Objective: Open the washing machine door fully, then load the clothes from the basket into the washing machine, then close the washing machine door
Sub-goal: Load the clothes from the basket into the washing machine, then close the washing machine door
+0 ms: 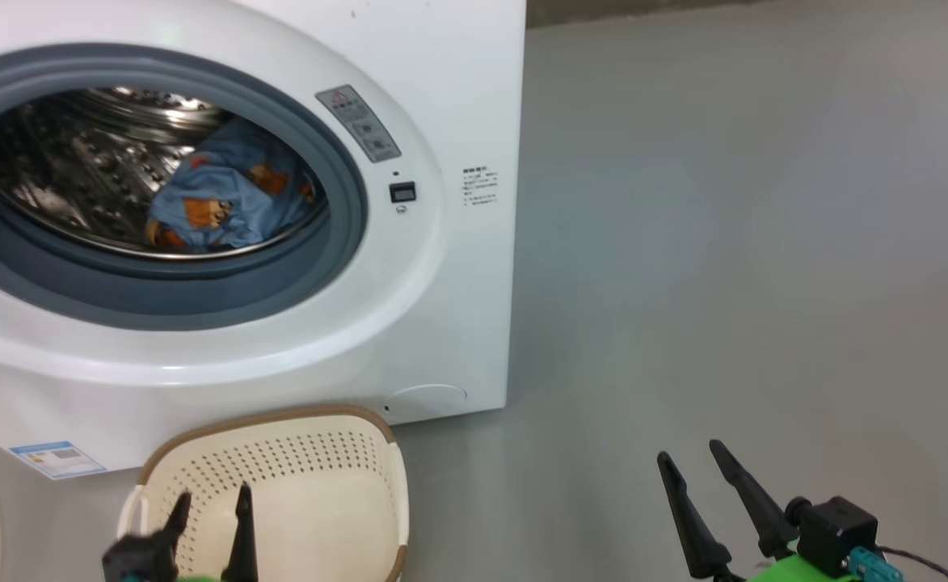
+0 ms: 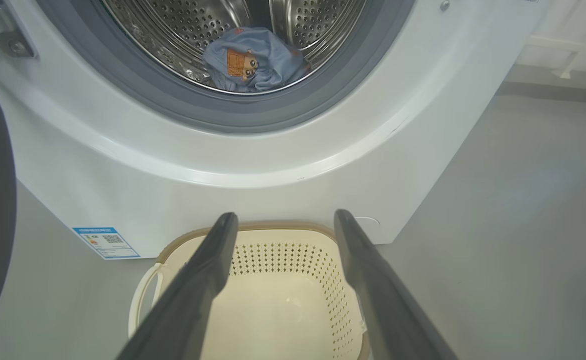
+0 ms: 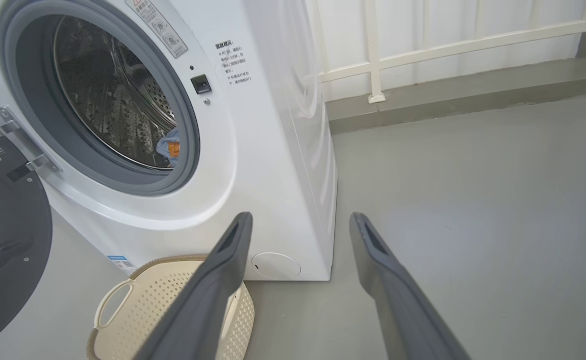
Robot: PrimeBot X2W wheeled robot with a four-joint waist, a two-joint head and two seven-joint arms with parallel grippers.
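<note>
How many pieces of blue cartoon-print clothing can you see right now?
1 visible heap of light blue cartoon-print clothing, inside the perforated steel drum of the white front-loading washing machine. More garments may be bunched within it. The cream perforated plastic basket holds none.

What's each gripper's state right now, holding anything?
Left gripper: open, holding nothing.
Right gripper: open, holding nothing.
</note>
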